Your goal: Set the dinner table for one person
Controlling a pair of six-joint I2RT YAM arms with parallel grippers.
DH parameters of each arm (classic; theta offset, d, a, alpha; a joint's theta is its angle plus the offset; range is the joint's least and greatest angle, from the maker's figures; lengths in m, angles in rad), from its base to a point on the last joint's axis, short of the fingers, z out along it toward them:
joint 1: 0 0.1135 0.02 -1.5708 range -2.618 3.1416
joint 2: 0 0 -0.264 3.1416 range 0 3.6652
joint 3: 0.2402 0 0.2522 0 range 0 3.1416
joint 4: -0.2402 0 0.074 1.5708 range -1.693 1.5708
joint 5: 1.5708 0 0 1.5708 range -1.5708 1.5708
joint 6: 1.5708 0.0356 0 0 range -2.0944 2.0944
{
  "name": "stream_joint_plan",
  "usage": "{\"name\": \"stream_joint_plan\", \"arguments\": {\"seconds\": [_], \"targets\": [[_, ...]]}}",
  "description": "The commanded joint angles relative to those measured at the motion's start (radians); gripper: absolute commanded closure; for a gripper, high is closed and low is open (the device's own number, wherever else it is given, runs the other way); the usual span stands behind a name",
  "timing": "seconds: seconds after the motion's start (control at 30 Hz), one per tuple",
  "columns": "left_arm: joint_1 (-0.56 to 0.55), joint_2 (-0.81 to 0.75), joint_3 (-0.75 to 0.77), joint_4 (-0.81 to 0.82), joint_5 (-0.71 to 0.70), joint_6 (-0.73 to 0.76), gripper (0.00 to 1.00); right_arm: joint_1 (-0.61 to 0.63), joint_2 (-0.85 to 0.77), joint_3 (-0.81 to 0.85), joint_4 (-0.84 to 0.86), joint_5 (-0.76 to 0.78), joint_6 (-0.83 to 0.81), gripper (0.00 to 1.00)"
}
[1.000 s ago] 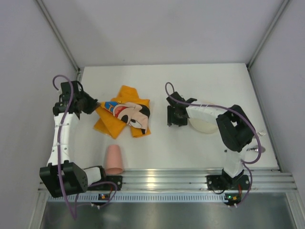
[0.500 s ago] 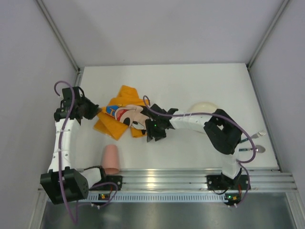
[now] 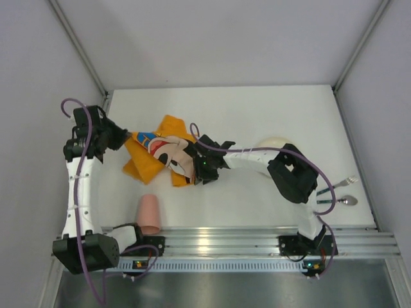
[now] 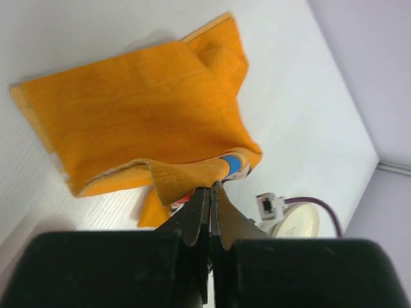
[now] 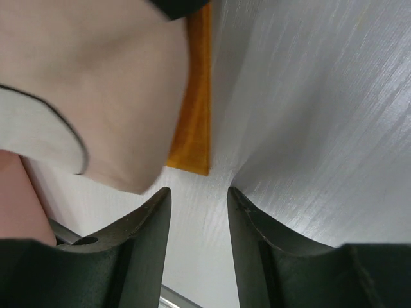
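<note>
The dinner table [image 3: 257, 115] stretched white ahead of both arm bases. On its left half lay the crumpled orange placemat [image 3: 151, 165], one corner pinched tight in the left gripper [image 4: 210, 192]. The right gripper [image 5: 199, 196] hung low at the placemat's opposite edge, jaws narrowly apart with nothing between them. A pink cup [image 3: 149, 215] lay on its side by the table's near edge and a cream bowl [image 3: 273, 144] sat partly hidden behind the right arm [image 3: 292, 173], the insides of both out of sight.
</note>
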State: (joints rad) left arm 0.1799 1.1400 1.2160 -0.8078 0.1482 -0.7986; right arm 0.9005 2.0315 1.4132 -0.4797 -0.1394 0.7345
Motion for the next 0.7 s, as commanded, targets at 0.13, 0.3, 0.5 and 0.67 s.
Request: {"name": "stream_joint_plan", "arguments": {"seconds": [0.13, 0.3, 0.5, 0.67], "targets": [[0.003, 0.041, 0.226, -0.002, 0.027, -0.054, 1.0, -0.012, 0.055, 0.021, -0.022, 0.061, -0.014, 0.57], [0.001, 0.052, 0.247, 0.004, 0.057, -0.083, 1.0, -0.011, 0.065, 0.032, -0.019, 0.049, 0.0, 0.57], [0.0, 0.038, 0.194, 0.033, 0.082, -0.106, 1.0, 0.021, 0.042, 0.038, 0.085, -0.06, 0.045, 0.54], [0.001, 0.044, 0.189, 0.041, 0.082, -0.109, 1.0, 0.101, 0.065, 0.084, 0.231, -0.161, 0.135, 0.54]]}}
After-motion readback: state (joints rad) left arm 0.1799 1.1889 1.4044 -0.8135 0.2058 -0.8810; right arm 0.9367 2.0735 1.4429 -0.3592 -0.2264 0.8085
